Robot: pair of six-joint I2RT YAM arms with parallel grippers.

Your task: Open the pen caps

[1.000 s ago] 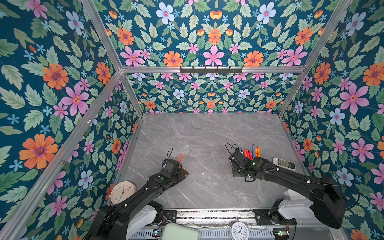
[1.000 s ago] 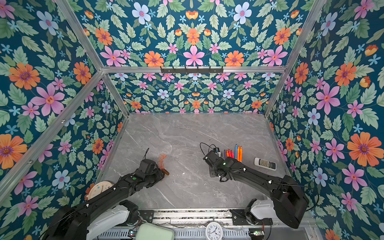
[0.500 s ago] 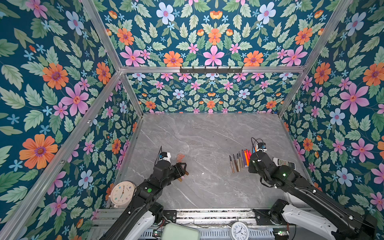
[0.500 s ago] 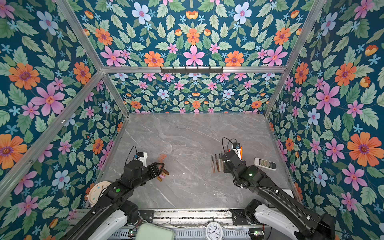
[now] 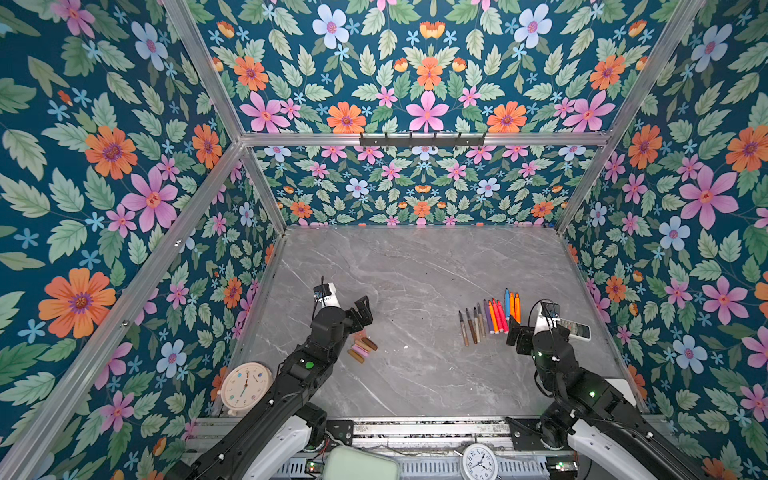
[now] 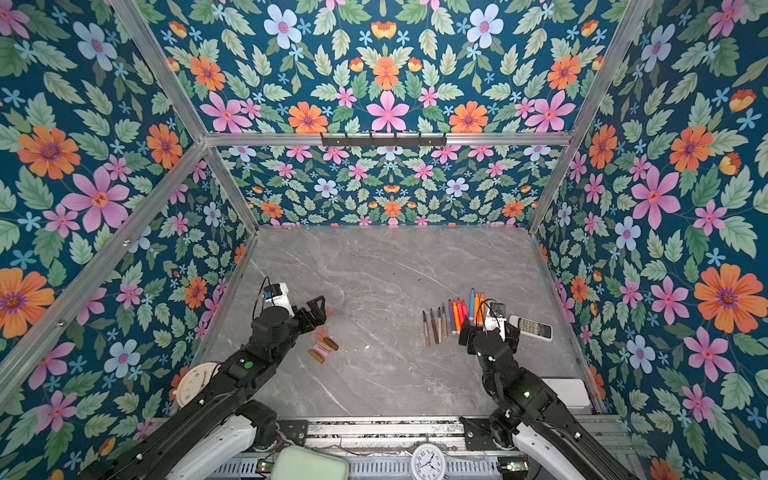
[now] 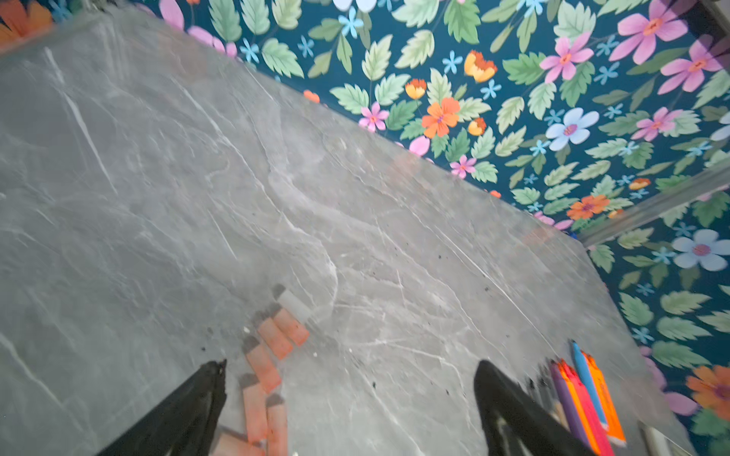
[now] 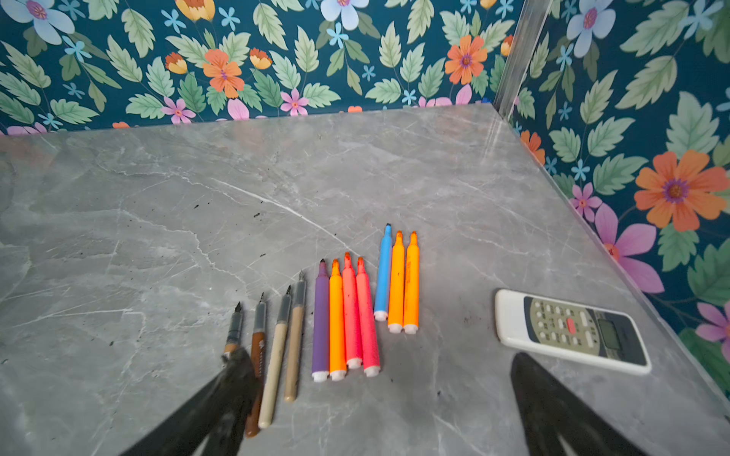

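Left fingers (image 7: 189, 406), right fingers (image 8: 553, 406) just sprung wide, both empty. Row of pens (image 8: 351, 316) beside remote (image 8: 572, 327), all tips bare; caps (image 7: 272, 339) heaped well apart from remote. Task likely complete.

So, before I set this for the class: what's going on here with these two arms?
The job is uncapping pens, and it looks done. All eleven pens lie in a row on the right of the grey table, tips bare, beside a white remote control. The loose pen caps sit clustered on the left. The left end effector, above the caps, and the right end effector, near the pens, are both open and empty.
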